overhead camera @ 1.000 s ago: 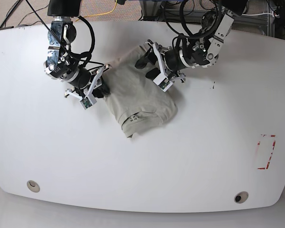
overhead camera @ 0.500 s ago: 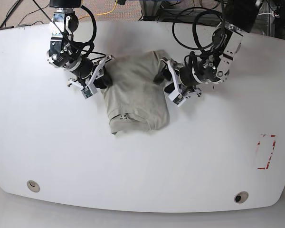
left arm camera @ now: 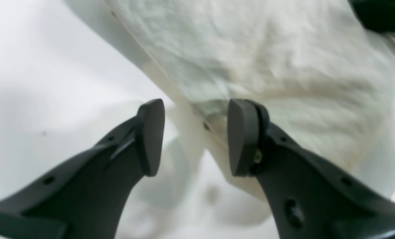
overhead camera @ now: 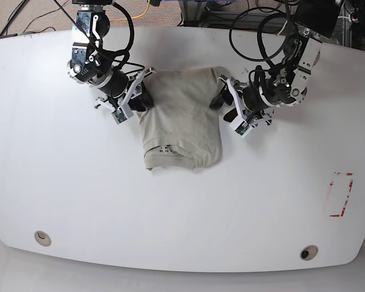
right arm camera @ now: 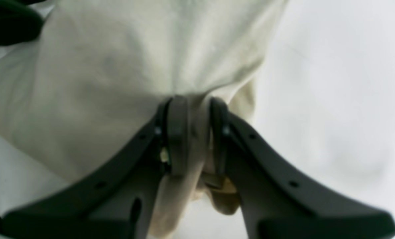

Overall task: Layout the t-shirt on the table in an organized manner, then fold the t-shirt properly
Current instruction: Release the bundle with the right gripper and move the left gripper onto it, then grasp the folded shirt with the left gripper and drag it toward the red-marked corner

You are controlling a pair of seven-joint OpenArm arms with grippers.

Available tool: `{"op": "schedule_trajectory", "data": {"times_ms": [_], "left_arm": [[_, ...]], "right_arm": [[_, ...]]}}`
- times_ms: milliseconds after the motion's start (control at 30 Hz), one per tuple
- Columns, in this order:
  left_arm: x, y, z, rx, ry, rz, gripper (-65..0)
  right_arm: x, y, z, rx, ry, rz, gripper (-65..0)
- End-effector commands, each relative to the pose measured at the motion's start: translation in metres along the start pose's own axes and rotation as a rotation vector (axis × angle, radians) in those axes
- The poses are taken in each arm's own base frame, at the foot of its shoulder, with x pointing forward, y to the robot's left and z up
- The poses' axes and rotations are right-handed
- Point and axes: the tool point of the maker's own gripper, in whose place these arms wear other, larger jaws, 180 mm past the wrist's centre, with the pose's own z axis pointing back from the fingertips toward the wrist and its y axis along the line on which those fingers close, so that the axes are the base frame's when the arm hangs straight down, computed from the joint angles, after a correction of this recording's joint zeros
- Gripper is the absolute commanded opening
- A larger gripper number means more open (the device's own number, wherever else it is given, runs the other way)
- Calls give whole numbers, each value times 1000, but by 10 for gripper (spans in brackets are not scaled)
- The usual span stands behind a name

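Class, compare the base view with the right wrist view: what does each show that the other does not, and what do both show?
Only the base view shows the whole table with its red tape rectangle, two metal grommets, the t-shirt's collar print, and the left claw beside the shirt's edge. Only the right wrist view shows, close up, a fold of fabric pinched between the right claw's fingers. Both show the pale t-shirt bunched on the white tabletop, with the right claw at its edge.
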Motion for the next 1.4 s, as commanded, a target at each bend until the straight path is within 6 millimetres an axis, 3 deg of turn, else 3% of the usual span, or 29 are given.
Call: {"op": "schedule_trajectory", "data": {"times_ms": [0, 200, 367, 567, 733, 867, 1000, 1233, 1367], "left_arm": [[46, 1, 17, 15, -131, -48, -364], [97, 5, 44, 78, -281, -74, -364], [141, 20, 45, 165, -399, 39, -364], [165, 18, 19, 260, -425, 110, -364], [186, -24, -13, 280, -467, 21, -364], [186, -54, -42, 303, -464, -19, -364], [170, -77, -73, 342, -416, -45, -364], [132, -74, -92, 435, -363, -27, -364], [100, -66, -106, 457, -284, -62, -364]], "right_arm": [[37, 1, 14, -14, -99, 63, -526], [69, 5, 41, -68, -117, 180, -526], [74, -3, 52, -96, -101, 241, -526], [71, -38, 71, -191, -89, 230, -526], [75, -65, 87, -277, -100, 212, -520], [80, -84, 101, -343, -119, 192, -518], [86, -97, 110, -386, -137, 184, -518], [88, -106, 118, -414, -137, 192, -518], [89, -108, 119, -419, -141, 191, -518]]}}
